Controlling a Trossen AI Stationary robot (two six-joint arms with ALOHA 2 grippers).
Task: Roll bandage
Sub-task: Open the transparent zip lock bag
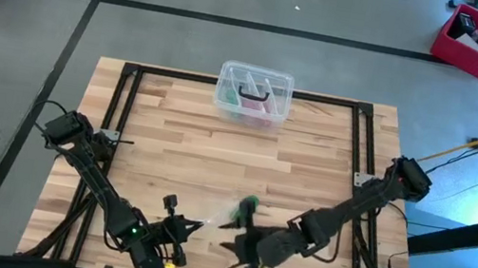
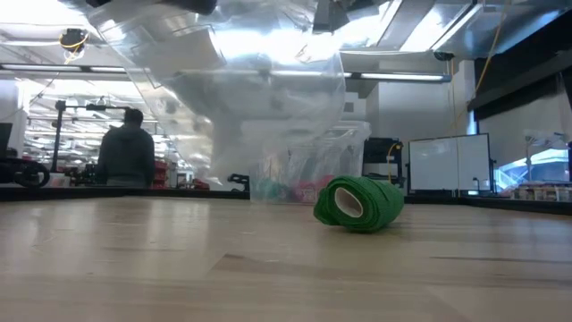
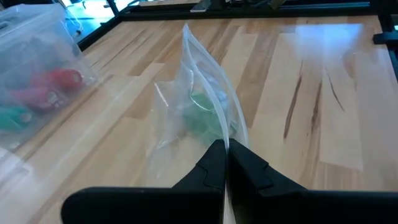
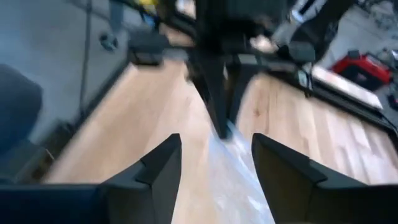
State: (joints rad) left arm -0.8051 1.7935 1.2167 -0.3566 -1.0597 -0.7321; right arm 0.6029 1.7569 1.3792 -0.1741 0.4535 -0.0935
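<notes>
The bandage (image 2: 359, 203) is a bright green roll lying on its rolled side on the wooden table, near the front middle (image 1: 250, 203). In the left wrist view the bandage (image 3: 202, 118) shows through a clear plastic bag (image 3: 199, 102). My left gripper (image 3: 225, 163) is shut on that bag, just left of the roll (image 1: 193, 227). The bag (image 2: 241, 89) hangs above the tabletop in the low view. My right gripper (image 4: 216, 171) is open with nothing between its fingers. It faces the left gripper from the right (image 1: 228, 236). My left gripper pinches an edge of the clear bag (image 3: 221, 135) between its two shut fingers. The fingers come from the table's near left, slanting a little downward. The bag stands out ahead of the fingertips, crumpled and slack, held up above the table.
A clear plastic box (image 1: 253, 94) with pink, green and dark items stands at the table's far middle. A black frame (image 1: 117, 115) runs along the table's edges. Bare wood lies between the box and the grippers. A person (image 2: 130, 148) stands in the room behind.
</notes>
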